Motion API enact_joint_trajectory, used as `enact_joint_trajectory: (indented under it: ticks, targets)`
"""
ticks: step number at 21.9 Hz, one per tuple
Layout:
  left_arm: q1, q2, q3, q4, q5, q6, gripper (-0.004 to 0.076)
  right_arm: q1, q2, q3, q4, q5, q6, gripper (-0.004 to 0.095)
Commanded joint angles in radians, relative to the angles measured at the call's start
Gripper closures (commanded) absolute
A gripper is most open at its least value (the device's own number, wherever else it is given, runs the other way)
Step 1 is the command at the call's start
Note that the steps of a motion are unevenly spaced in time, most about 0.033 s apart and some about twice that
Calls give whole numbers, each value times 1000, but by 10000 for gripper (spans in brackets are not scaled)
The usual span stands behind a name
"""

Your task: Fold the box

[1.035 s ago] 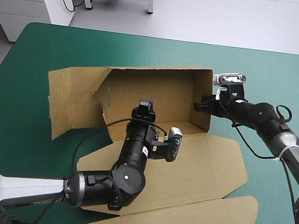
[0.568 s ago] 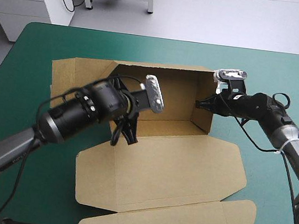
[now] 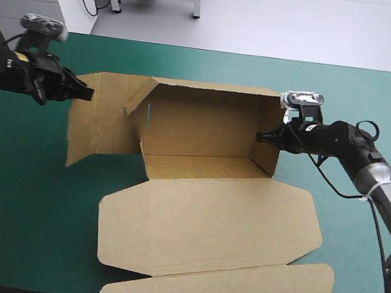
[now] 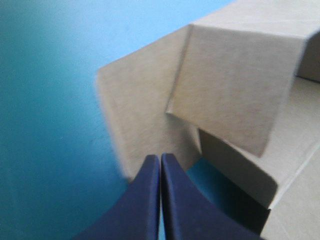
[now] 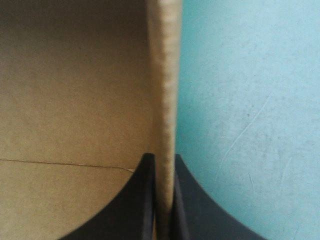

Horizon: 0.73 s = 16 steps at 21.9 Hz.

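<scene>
- Pinching the upright side wall of the brown cardboard box point(image 3: 208, 214) – the right gripper point(image 3: 259, 136), its black fingers clamped on the board.
- Left gripper point(image 3: 86, 92) closed and empty – the box's outer flap lies just ahead, on the teal-green table cover point(image 3: 29, 189).

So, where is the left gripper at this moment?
In the high view the left gripper is over the table's left side, its tip at the far outer corner of the box's left flap. It is shut and holds nothing.

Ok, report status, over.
Left gripper shut, empty, tip at the box, left flap. Right gripper shut on right wall. Walls partly raised, lid flat. No obstruction seen.
</scene>
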Motion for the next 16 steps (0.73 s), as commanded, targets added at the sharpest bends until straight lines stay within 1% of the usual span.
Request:
enact_joint_trajectory:
  ticks: [1, 2, 3, 4, 6, 11, 12, 14, 16]
  targets:
    - [211, -37, -14, -171, 24, 40, 732, -2, -5, -1, -54, 108, 4, 926]
    - [251, -40, -1, -197, 27, 54, 733, -2, -5, -1, -54, 110, 5, 926]
    - [345, -54, 52, -253, 27, 90, 732, -2, -5, -1, -54, 115, 5, 926]
    - [379, -56, 80, -276, 20, 104, 732, -2, -5, -1, -54, 117, 5, 926]
    - [499, -79, 264, -356, -82, 120, 732, -2, -5, -1, -52, 121, 5, 926]
    - [519, -81, 435, -387, -192, 145, 733, -2, -5, -5, -53, 149, 33, 926]
    - [519, -81, 440, -388, -201, 145, 732, -2, -5, -18, -65, 175, 56, 926]
    - [519, -81, 440, -396, -214, 145, 732, -2, -5, -104, -142, 304, 174, 925]
    - [519, -81, 440, -398, -214, 145, 732, -2, -5, -199, -215, 438, 241, 926]
